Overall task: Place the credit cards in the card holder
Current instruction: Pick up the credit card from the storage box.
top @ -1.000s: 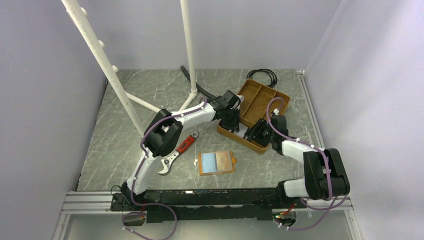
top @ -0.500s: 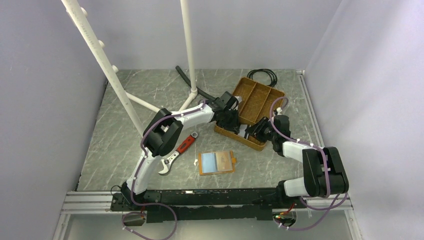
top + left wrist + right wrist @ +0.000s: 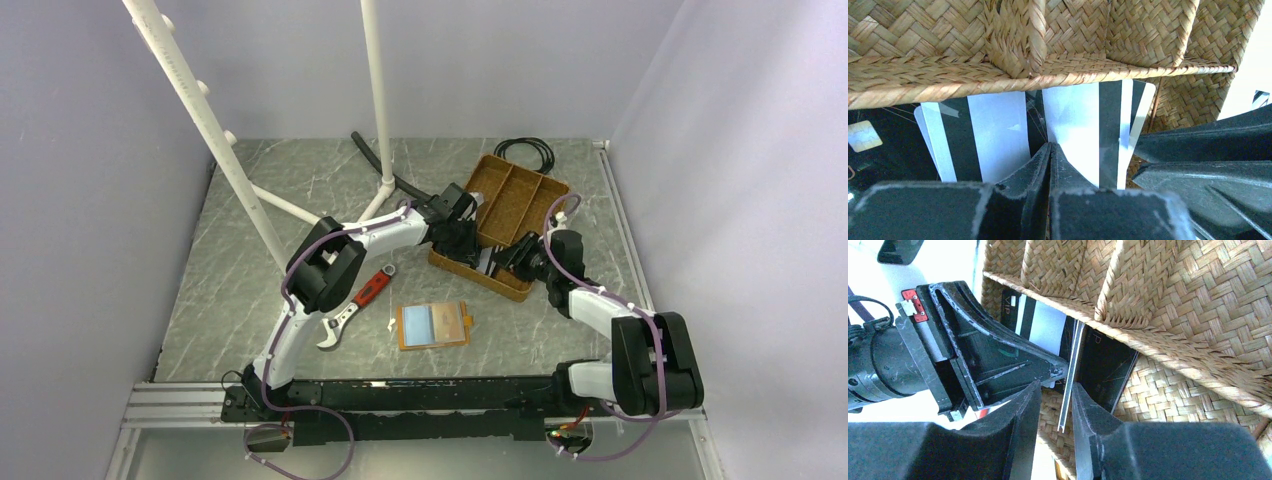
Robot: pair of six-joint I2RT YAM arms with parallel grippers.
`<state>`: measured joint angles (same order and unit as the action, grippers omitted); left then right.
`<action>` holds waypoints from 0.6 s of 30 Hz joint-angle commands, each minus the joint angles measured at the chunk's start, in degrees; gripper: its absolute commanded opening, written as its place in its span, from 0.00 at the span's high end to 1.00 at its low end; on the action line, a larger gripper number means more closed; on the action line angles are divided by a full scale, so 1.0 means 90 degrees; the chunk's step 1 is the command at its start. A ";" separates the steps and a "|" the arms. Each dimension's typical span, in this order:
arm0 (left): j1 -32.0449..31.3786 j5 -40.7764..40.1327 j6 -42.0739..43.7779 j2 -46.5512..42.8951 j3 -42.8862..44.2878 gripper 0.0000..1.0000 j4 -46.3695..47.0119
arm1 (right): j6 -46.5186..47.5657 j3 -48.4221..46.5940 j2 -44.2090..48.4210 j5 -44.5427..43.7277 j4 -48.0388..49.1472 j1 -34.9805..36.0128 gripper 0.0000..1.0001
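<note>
Within the last second, the right claw (image 3: 1057, 392) narrowed its jaws. They straddled the upright edges of the credit cards (image 3: 1075, 125) in the long near compartment of the woven tray (image 3: 520, 195), a gap remaining. The left claw (image 3: 1050, 150) stayed together, tips against the cards. The card holder (image 3: 433, 325) lay open near the worktop's near edge, well apart. A grasp appeared imminent; no card had been lifted out.

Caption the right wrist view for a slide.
Right fingers straddle edge-on cards in the woven tray while shut left fingers prop them.
</note>
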<state>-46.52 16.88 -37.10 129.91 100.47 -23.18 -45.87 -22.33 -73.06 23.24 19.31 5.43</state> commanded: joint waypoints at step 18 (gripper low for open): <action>0.0025 -0.0207 0.0197 0.0156 -0.0255 0.91 -0.0650 | 0.0211 -0.0103 0.0002 0.0127 0.0214 -0.0006 0.77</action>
<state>-46.48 17.21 -37.10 129.91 100.47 -23.14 -44.16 -22.35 -72.95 23.27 16.60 5.43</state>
